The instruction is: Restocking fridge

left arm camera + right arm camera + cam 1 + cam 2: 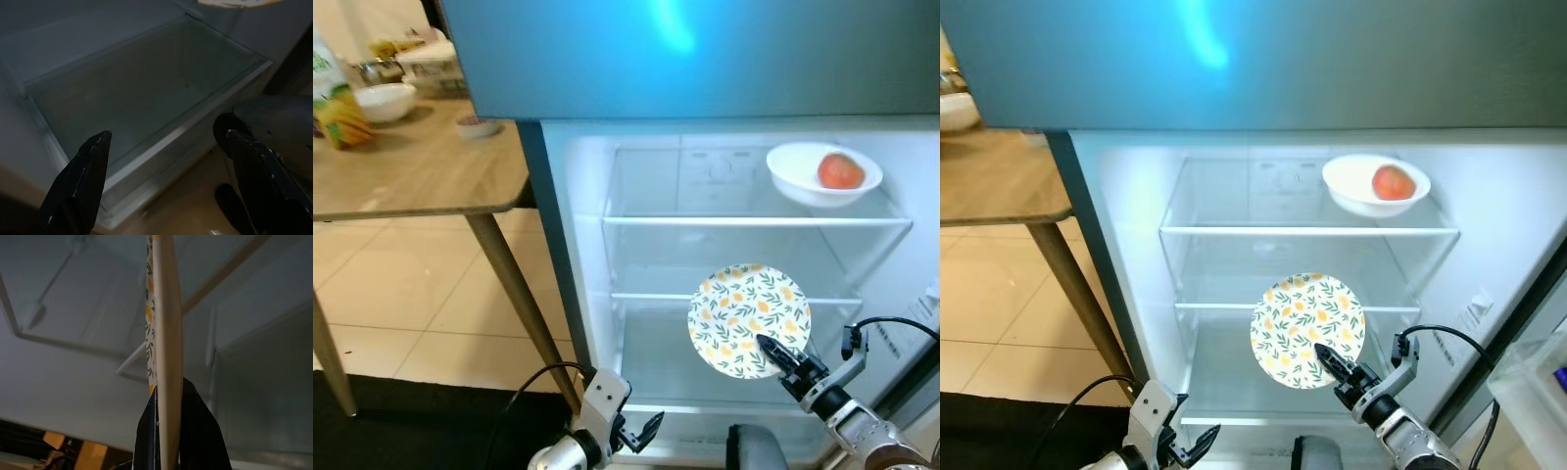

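At lower right, the right gripper (pixel 781 354) pinches a floral plate (pixel 749 319) on edge before the open fridge (pixel 578 294); it should be leveled before shelving, while the left gripper (pixel 641 433), fingers spread, waits low.

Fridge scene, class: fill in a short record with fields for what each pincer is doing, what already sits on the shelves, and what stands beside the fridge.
right pincer: shut on the lower edge of the patterned plate, held on edge before the open fridge
left pincer: open, low, near the bottom glass shelf
top shelf: white bowl holding a red fruit
beside fridge: wooden table on the robot's left, with another white bowl
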`<state>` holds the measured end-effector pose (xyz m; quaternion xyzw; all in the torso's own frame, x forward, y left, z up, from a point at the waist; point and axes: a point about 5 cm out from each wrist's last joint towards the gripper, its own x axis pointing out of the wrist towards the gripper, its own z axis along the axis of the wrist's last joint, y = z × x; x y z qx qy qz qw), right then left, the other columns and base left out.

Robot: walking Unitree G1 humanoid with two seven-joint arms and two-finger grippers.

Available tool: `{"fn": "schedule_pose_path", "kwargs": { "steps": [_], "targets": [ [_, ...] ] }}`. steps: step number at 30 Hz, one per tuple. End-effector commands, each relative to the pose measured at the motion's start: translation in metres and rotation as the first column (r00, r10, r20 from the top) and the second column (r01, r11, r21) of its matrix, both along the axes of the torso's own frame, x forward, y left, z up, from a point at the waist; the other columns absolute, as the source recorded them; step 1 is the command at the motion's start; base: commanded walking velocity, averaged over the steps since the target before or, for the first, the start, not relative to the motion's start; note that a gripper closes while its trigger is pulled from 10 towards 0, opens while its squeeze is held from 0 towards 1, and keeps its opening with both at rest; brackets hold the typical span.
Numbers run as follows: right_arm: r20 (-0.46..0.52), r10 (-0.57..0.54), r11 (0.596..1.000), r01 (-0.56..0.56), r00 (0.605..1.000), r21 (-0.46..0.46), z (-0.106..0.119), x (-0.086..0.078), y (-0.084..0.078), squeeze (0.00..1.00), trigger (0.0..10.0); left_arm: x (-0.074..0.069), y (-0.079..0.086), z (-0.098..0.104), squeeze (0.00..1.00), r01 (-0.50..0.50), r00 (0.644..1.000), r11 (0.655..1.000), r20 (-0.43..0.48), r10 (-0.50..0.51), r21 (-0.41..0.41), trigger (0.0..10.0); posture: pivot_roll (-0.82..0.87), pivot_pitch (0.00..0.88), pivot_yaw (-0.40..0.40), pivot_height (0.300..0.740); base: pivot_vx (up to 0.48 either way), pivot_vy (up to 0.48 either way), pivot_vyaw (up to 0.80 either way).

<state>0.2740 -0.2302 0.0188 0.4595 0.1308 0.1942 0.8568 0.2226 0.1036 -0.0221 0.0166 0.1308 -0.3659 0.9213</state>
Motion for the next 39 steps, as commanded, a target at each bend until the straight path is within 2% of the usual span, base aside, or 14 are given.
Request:
{"fn": "schedule_pose_path", "kwargs": {
  "steps": [1,7,12,16,24,28,30,34,39],
  "targets": [
    [0.012,-0.015,1.0,0.015,1.0,0.017,0.006,0.006,-0.001,0.0,10.0,0.004,-0.004,0.005,0.0,0.0,0.999,1.0,0.032,0.001,-0.015,10.0,-0.09,0.0,0.006,0.5,0.0,0.0,0.0],
    [0.038,-0.032,0.998,0.03,0.999,0.047,0.013,0.012,-0.002,0.0,10.0,0.005,-0.004,0.006,0.0,-0.001,0.999,1.0,0.042,0.001,-0.015,10.0,-0.09,0.0,0.006,0.475,0.0,0.0,0.0],
    [0.095,-0.052,0.995,0.043,0.994,0.089,0.03,0.025,-0.003,0.0,10.0,0.008,-0.006,0.011,0.0,0.001,0.998,1.0,0.07,0.001,-0.021,10.0,-0.09,0.0,0.005,0.45,0.0,0.0,0.0],
    [0.11,-0.112,0.989,0.1,0.988,0.108,0.042,0.038,-0.004,0.0,10.0,0.014,-0.008,0.018,0.0,-0.001,0.993,1.0,0.12,0.004,-0.024,10.0,-0.09,0.0,0.005,0.45,0.0,0.0,0.0],
    [0.122,-0.183,0.981,0.174,0.975,0.081,0.063,0.058,-0.003,0.0,10.0,0.018,-0.012,0.025,0.0,0.005,0.986,1.0,0.169,0.0,-0.029,10.0,-0.08,0.0,0.002,0.45,0.0,0.0,0.0],
    [0.089,-0.292,0.956,0.288,0.952,0.054,0.075,0.072,-0.006,0.0,10.0,0.016,-0.015,0.026,0.0,0.012,0.983,0.999,0.181,-0.006,-0.033,10.0,-0.09,0.0,0.004,0.45,0.0,0.0,0.0],
    [0.076,-0.318,0.948,0.316,0.945,0.045,0.076,0.073,-0.007,0.0,10.0,0.016,-0.015,0.026,0.0,0.012,0.983,0.999,0.183,-0.005,-0.035,10.0,-0.09,0.0,0.004,0.45,0.0,0.0,0.0],
    [-0.006,-0.438,0.899,0.438,0.899,-0.005,0.073,0.077,-0.012,0.0,10.0,0.018,-0.017,0.03,0.0,0.009,0.979,0.999,0.202,0.0,-0.043,10.0,-0.09,0.0,0.002,0.45,0.0,0.0,0.0],
    [-0.067,-0.491,0.87,0.492,0.869,0.01,0.068,0.075,-0.014,0.0,10.0,0.02,-0.018,0.032,0.0,0.006,0.978,0.999,0.21,0.004,-0.047,10.0,-0.09,0.0,0.002,0.45,0.0,0.0,0.0]
  ]
}}
